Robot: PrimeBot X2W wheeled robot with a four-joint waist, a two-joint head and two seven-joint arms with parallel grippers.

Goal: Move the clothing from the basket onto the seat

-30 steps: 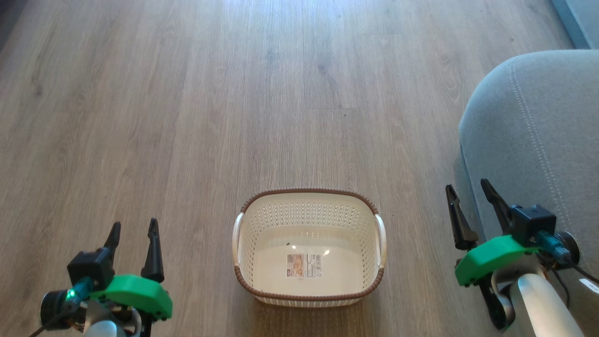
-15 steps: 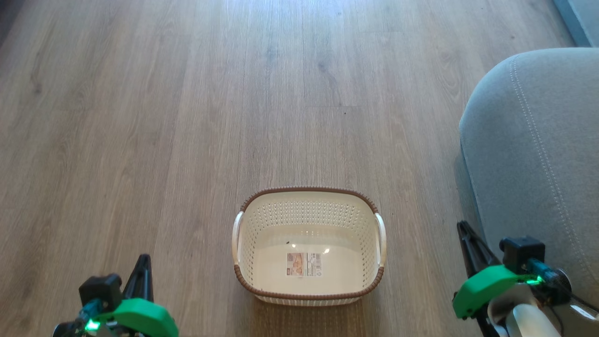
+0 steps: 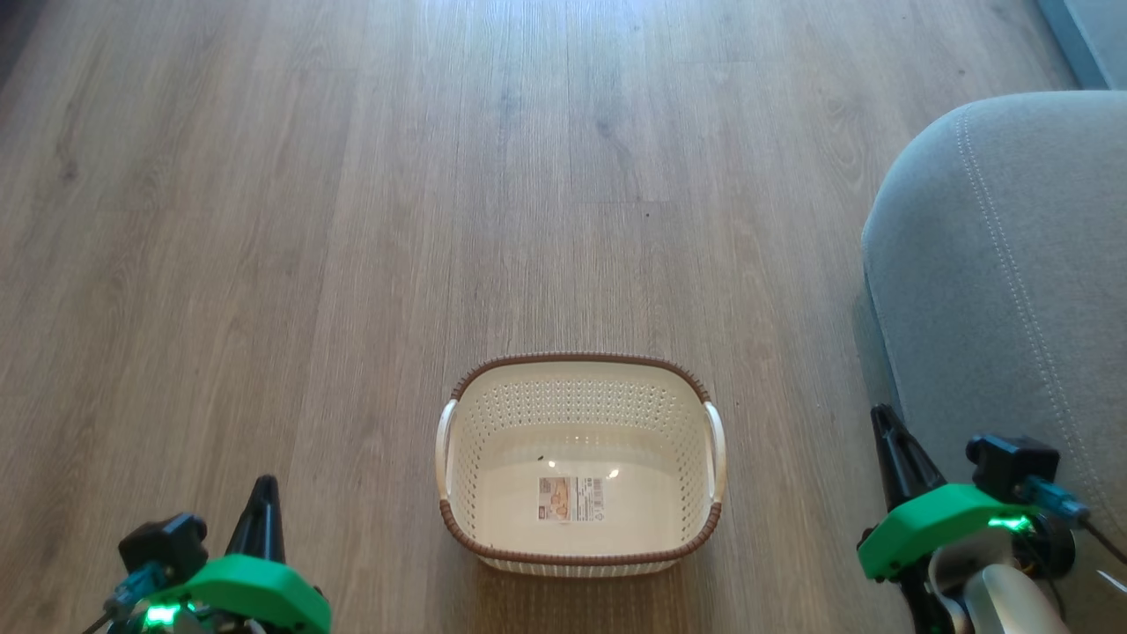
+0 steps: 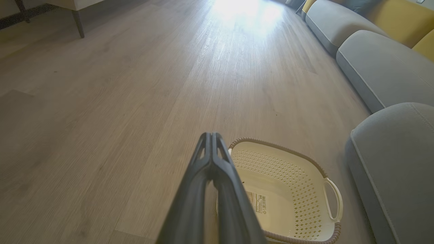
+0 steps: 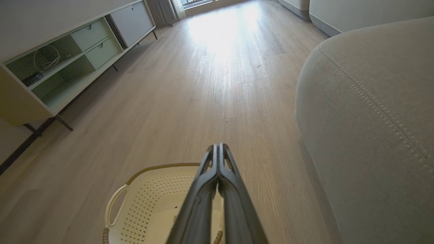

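The cream basket (image 3: pixel 581 398) with its brown rim stands on the wooden floor in the lower middle of the head view; inside it I see just the label sticker (image 3: pixel 570 499) on its base. The red clothing is out of view. At the right edge rises the grey seat (image 3: pixel 1012 264), with its rounded edge and light seams. My left gripper (image 3: pixel 262 491) hangs low to the left of the basket (image 4: pixel 291 176), fingers shut on nothing. My right gripper (image 3: pixel 882 421) is between the basket (image 5: pixel 149 200) and the seat (image 5: pixel 366 112), also shut and holding nothing.
A pale low cabinet (image 5: pixel 67 57) with open shelves and drawers stands along the far wall left of the floor. More grey sofa sections (image 4: pixel 373 57) with yellow cushions run on beyond the seat. A dark furniture leg (image 4: pixel 79 23) stands far off.
Both grippers were open a second ago and are now shut. Both have drawn back toward the bottom edge of the head view. The basket has stayed put.
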